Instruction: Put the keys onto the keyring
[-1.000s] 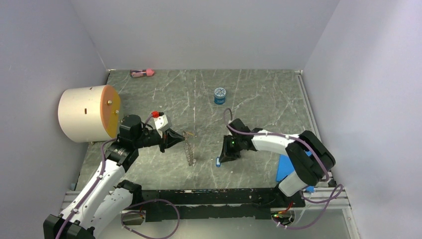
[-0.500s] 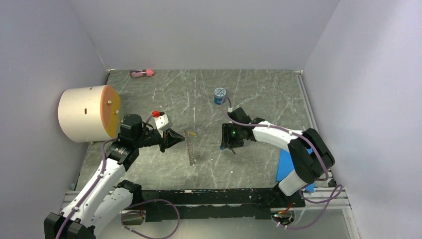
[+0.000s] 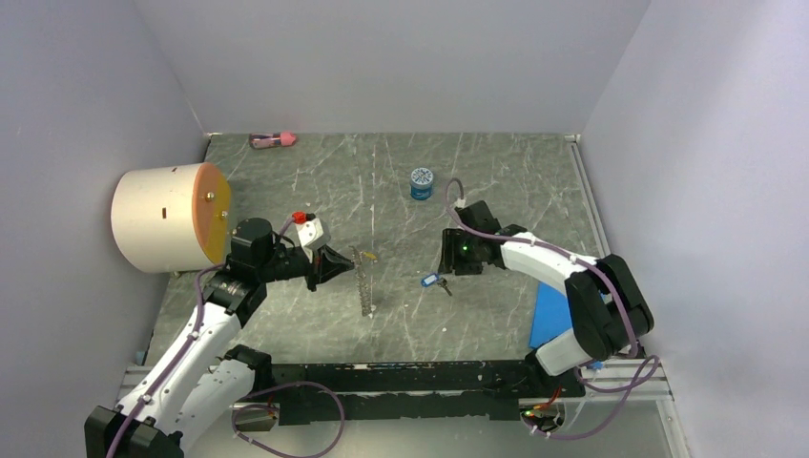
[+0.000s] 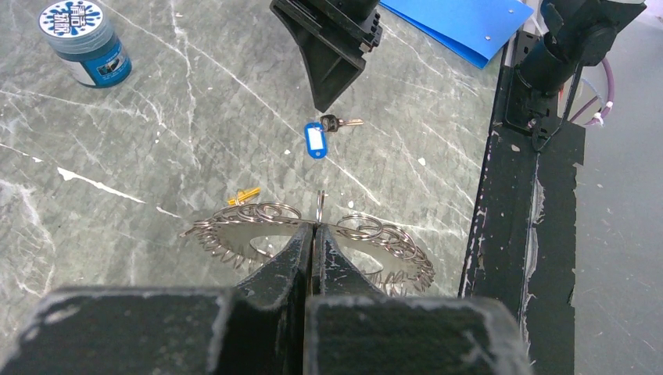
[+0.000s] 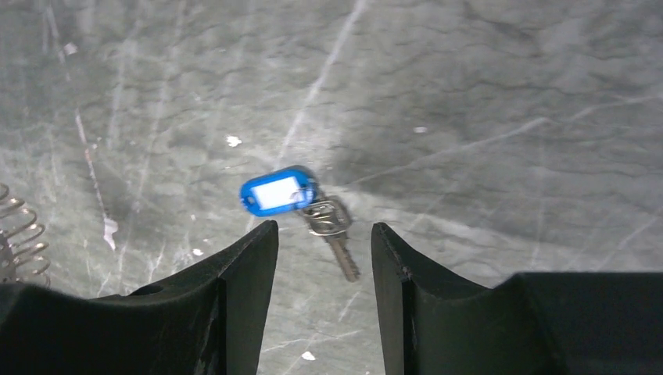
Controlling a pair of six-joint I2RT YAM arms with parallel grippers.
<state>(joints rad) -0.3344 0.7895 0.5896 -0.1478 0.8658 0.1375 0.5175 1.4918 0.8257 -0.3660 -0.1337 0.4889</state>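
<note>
Left end effector (image 4: 314, 233) is clamped tight on the keyring (image 4: 375, 244), holding it upright above the tabletop (image 3: 496, 172). Right end effector (image 5: 324, 228) hangs half-spread and empty over the blue-tagged key (image 5: 277, 191), which lies flat. It would be best to pinch the tag's edge, leaving the key's loop free for threading. Whether the yellow key (image 4: 243, 195) beside the ring is already threaded is unclear.

**Keyring (image 3: 362, 280) on edge, blue-tagged key (image 3: 434, 281) loose**

We see the keyring, a coiled grey-brown loop, standing upright on its edge. The yellow-headed key (image 3: 369, 256) sits just beside its far end; we cannot tell whether it is threaded on. The blue-tagged key lies flat to the ring's right, apart from it.
</note>
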